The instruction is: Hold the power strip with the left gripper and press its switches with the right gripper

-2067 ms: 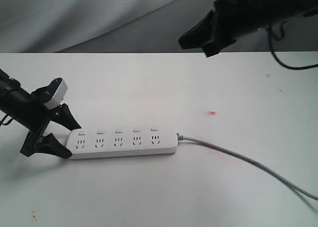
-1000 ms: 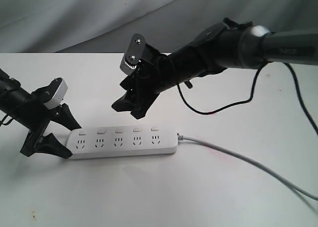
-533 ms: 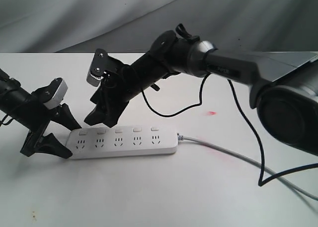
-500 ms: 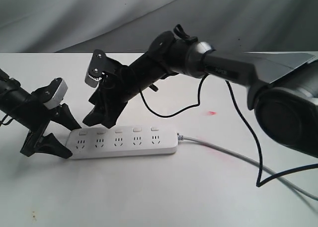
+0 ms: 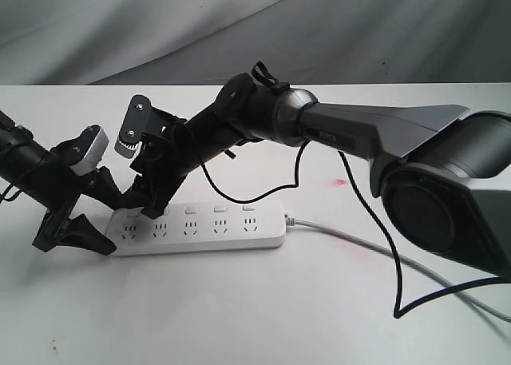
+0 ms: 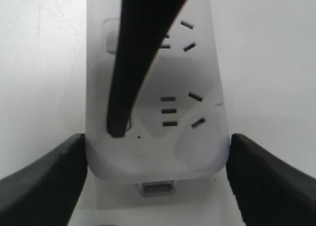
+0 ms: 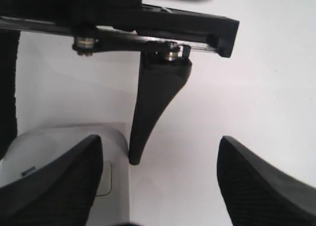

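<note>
The white power strip [image 5: 204,229] lies flat on the white table, its grey cord [image 5: 383,253] trailing right. My left gripper [image 5: 112,225] straddles the strip's left end. In the left wrist view its fingers [image 6: 47,179] press both sides of the power strip [image 6: 197,152], so my left gripper [image 6: 157,181] is shut on it. My right gripper [image 5: 145,205] reaches across, open, over the leftmost switches. One of its fingers [image 6: 133,63] rests its tip at the end button. Three switches [image 5: 219,208] show further right. In the right wrist view my right gripper [image 7: 158,186] stands wide over a switch [image 7: 104,179].
The thick dark-grey right arm [image 5: 359,129] and its black cable [image 5: 375,237] span the table above the strip. A small red spot [image 5: 341,181] marks the table right of centre. A grey backdrop rises behind the table.
The right arm has swung down and leftward from the upper right until its fingers sit over the strip's left end. The left gripper and the strip have stayed put.
</note>
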Robot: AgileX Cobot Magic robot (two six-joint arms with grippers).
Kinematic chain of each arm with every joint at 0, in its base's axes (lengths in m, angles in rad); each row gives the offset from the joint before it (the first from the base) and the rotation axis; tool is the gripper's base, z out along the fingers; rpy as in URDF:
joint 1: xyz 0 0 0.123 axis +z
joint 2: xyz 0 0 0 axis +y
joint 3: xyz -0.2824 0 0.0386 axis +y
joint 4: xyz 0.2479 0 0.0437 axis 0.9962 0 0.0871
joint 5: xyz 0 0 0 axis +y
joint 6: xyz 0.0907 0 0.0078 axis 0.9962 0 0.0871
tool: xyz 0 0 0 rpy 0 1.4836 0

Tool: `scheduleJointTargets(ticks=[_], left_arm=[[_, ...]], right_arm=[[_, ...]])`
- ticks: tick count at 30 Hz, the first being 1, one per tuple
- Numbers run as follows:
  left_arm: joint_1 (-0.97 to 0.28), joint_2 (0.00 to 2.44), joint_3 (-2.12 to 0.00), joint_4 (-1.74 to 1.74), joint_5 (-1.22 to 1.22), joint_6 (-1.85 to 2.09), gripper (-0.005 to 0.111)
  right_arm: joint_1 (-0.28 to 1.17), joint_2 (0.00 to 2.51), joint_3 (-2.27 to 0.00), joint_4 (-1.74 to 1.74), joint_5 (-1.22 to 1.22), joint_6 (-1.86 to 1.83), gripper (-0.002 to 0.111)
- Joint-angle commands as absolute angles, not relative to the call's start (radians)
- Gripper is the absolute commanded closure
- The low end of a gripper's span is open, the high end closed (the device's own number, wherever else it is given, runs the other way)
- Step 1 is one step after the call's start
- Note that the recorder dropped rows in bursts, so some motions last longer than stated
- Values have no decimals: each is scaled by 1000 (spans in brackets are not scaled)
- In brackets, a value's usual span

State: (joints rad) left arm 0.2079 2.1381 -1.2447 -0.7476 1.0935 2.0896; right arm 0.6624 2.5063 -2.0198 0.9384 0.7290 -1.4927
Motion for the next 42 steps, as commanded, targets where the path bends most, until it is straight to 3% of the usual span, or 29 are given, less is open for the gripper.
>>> scheduleJointTargets(ticks=[1,42], left_arm=[[205,2136,-1251,-751,1100,2094,70],[205,2136,-1251,-751,1100,2094,70]], right_arm=[[667,2520,-2027,943,716,-1487,46],[675,2509,-2027,909,723,-1430,46]])
